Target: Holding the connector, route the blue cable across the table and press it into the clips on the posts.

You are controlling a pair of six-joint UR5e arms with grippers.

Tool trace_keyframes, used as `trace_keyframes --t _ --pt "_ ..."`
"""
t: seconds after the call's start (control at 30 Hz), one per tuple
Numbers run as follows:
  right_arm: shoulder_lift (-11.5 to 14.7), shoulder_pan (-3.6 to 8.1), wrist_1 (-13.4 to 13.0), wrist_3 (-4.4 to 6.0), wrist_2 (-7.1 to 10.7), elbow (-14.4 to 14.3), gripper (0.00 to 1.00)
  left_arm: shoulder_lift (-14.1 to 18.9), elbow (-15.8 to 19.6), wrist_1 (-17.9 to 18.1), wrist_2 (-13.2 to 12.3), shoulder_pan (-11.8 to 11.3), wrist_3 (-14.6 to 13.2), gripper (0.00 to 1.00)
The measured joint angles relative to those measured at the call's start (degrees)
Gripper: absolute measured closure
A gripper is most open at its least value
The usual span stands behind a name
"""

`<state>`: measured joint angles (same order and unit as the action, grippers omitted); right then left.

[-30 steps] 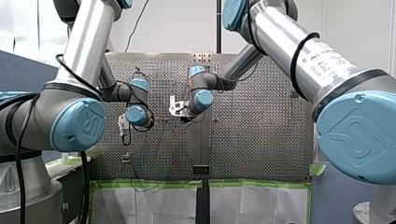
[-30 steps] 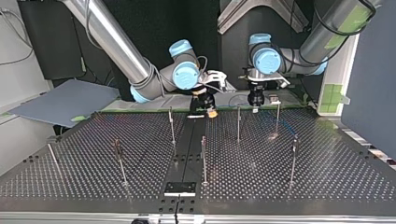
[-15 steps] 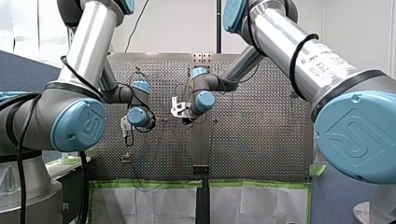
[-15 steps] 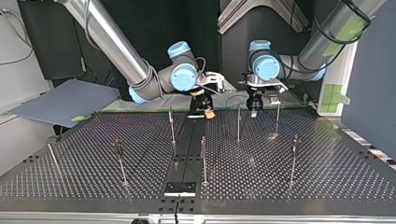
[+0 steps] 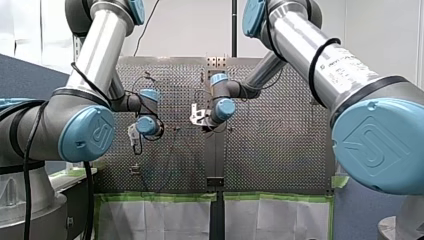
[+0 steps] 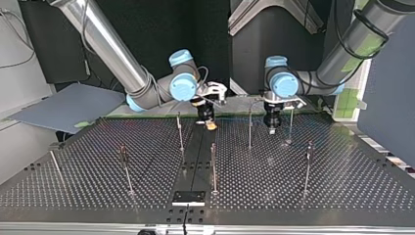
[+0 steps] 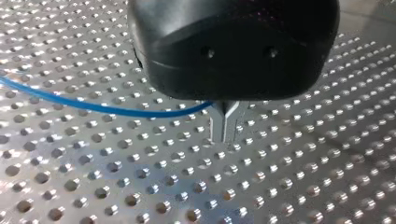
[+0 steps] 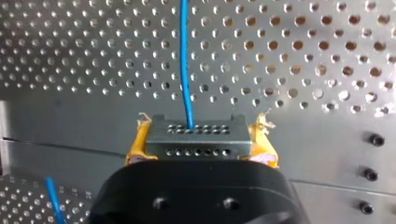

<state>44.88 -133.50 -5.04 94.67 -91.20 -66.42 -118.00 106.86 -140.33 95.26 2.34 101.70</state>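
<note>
My right hand (image 8: 201, 145) is clamped on the connector (image 8: 196, 133). Its yellow pads (image 8: 138, 142) press on the two ends of the grey block, and the block's face, with its rows of small holes, points away from the wrist. The blue cable (image 8: 185, 60) leaves one of those holes and runs straight ahead over the perforated surface (image 8: 303, 56). A second short stretch of cable shows beside the hand's black body.

My left hand (image 7: 225, 134) has its metal fingers (image 7: 219, 122) drawn together, with only a hairline between them. The cable comes in from the side and ends at their root, so it looks pinched there. The tips hang close over the surface; I cannot tell whether they touch it.

In the top view the right hand sits at the far edge, by the dark strip (image 6: 195, 156) down the middle of the surface. The left hand points straight down between two of the posts (image 6: 250, 128), to the right of the strip and apart from the right hand. The cable is too thin to follow in that view.
</note>
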Motion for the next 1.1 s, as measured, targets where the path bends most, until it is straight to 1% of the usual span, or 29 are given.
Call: trace_keyframes --t 0.23,0.4,0.43,0.47,0.5,0.53,0.57,0.6,0.63,0.67,0.7,0.93,1.1 --pt "0.0 0.97 -0.1 0.01 0.45 0.0 1.00 0.0 -1.4 -0.2 -0.2 -0.4 0.0 1.00" --pt "0.0 1.22 -0.1 0.00 0.48 0.0 1.00 0.0 -1.5 -0.4 -0.2 -0.6 0.0 1.00" --pt "0.0 1.26 -0.1 0.01 0.49 0.0 1.00 0.0 -1.6 -0.4 -0.3 -0.6 0.0 0.93" --pt "0.0 1.31 -0.1 0.01 0.49 0.0 1.00 0.0 -1.6 -0.6 -0.3 -0.6 0.0 0.93" --pt "0.0 1.38 -0.1 0.01 0.50 0.0 1.00 0.0 -1.6 -0.8 -0.3 -0.5 0.1 0.71" --pt "0.0 1.48 -0.1 0.01 0.52 0.0 1.00 0.0 -1.6 -1.0 -0.3 -0.5 0.1 0.46" --pt "0.0 1.54 -0.1 0.01 0.53 0.0 1.00 0.0 -1.5 -1.3 -0.3 -0.5 0.1 0.46" --pt "0.0 1.59 -0.1 0.00 0.54 0.0 1.00 0.0 -1.5 -1.7 -0.3 -0.4 0.0 0.31" --pt "0.0 1.64 -0.1 0.00 0.56 0.0 1.00 0.0 -1.5 -2.1 -0.3 -0.3 0.0 0.09" --pt "0.0 1.66 -0.1 0.00 0.56 0.0 1.00 0.0 -1.5 -2.4 -0.2 -0.2 -0.1 0.09" --pt "0.0 1.69 -0.1 0.01 0.57 0.0 1.00 0.0 -1.6 -3.0 0.0 -0.1 -0.4 0.00" --pt "0.0 1.94 0.1 0.01 0.61 0.0 1.00 0.2 -1.6 -6.4 2.5 0.8 -2.5 0.00" --pt "0.1 2.07 0.2 0.00 0.63 0.0 1.00 0.3 -1.6 -9.1 3.3 1.3 -3.7 0.00"
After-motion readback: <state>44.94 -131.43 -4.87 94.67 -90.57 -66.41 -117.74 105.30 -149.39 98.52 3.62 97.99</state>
